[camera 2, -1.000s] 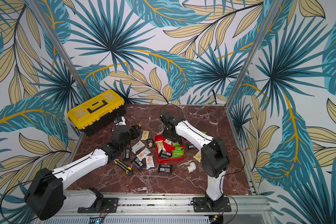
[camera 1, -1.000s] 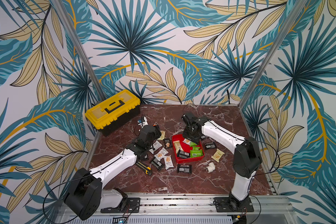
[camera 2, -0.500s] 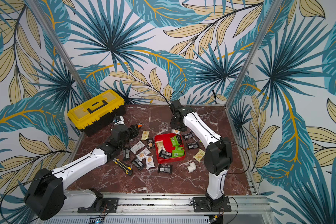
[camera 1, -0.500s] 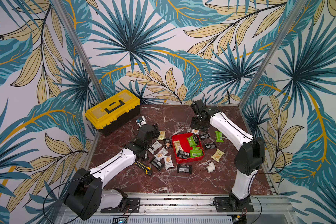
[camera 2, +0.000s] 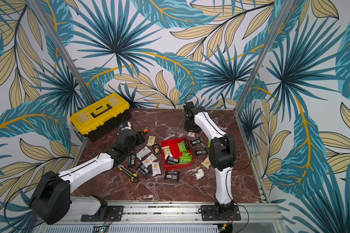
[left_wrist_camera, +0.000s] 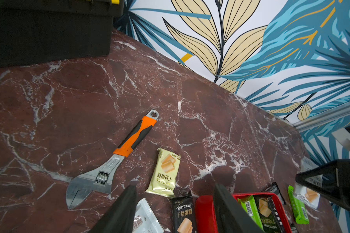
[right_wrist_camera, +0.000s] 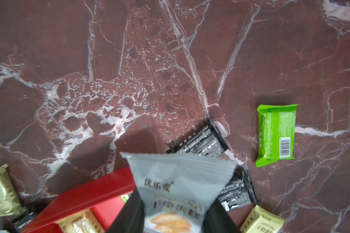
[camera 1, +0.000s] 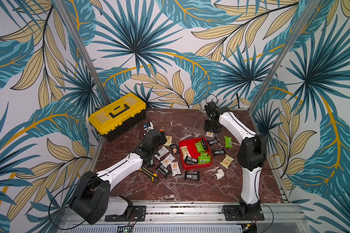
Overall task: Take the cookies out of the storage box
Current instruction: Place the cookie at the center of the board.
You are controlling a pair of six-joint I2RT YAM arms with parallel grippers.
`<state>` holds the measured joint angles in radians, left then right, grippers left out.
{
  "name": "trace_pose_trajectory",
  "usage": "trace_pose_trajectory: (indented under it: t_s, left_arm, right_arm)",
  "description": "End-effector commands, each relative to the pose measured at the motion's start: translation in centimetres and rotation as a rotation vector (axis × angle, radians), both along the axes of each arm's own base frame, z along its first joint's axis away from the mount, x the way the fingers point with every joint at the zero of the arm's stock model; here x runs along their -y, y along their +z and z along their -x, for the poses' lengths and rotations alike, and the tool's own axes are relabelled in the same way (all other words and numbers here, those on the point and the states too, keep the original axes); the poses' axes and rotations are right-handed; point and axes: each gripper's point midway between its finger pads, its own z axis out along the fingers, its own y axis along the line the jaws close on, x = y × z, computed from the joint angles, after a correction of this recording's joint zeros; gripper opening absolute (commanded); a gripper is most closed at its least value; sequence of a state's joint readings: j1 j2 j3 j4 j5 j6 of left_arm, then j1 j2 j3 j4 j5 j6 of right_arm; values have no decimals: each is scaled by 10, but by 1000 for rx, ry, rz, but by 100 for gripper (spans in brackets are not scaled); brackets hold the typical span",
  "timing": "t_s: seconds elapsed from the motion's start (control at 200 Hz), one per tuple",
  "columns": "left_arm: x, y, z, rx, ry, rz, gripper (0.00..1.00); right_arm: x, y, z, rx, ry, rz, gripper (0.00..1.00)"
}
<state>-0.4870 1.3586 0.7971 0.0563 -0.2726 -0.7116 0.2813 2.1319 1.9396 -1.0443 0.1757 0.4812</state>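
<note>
Red marble table (camera 1: 190, 187), leaf-print walls (camera 1: 170, 50); right gripper (right_wrist_camera: 173, 214) clamps a white packet (right_wrist_camera: 178, 177), left gripper (left_wrist_camera: 174, 186) gapes

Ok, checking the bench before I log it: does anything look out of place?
Yes: a wrench, a utility knife and a white pipe elbow lie among the cookies on the table, tools amid snacks.

Arms (camera 1: 119, 169): white shells, black joints, thin black cables. Left hand (left_wrist_camera: 174, 185), right hand (right_wrist_camera: 174, 201): black.
</note>
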Motion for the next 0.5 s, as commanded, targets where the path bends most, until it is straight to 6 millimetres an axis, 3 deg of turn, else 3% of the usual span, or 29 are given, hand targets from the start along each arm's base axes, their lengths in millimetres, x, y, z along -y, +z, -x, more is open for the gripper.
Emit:
trace_pose_trajectory:
  t_s: [0.0, 0.24, 0.491]
  left_arm:
    - [7, 6, -5, 23, -60, -26, 65]
    - [33, -5, -1, -17, -227, -49, 66]
    - [47, -18, -1, -87, -296, -41, 65]
  right_arm:
    - [11, -11, -4, -34, 21, 41, 40]
    - [8, -36, -23, -65, 51, 25, 40]
    - [3, -60, -36, -88, 72, 13, 40]
